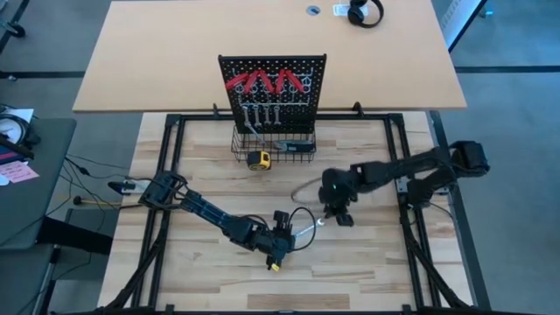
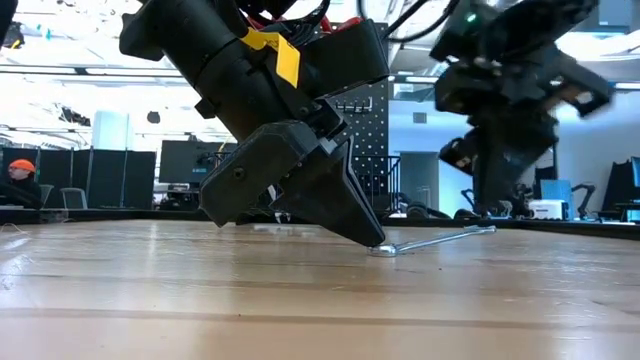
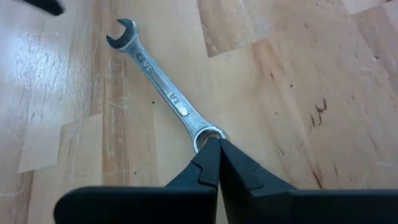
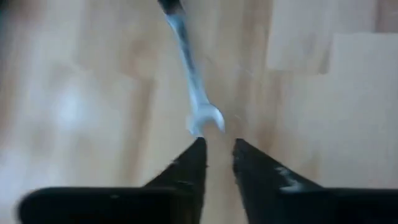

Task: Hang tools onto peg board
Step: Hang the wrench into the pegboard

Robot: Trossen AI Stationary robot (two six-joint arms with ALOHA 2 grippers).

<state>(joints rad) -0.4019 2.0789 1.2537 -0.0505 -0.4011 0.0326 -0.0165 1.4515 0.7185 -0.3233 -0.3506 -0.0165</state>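
The left gripper [image 3: 217, 144] pinches the ring end of the slim silver metal wrench [image 3: 163, 88] lying on the wooden table [image 1: 201, 157], well in front of the black perforated peg board [image 1: 272, 87]; the right gripper [image 4: 216, 144], narrowly parted, hovers at its open end; so thin a pinch may let it swivel or slip.

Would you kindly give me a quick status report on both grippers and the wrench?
Left gripper shut on wrench ring end, far end lying on table. Right gripper slightly open at wrench's open end. Peg board already holds tools. Nothing in the way.
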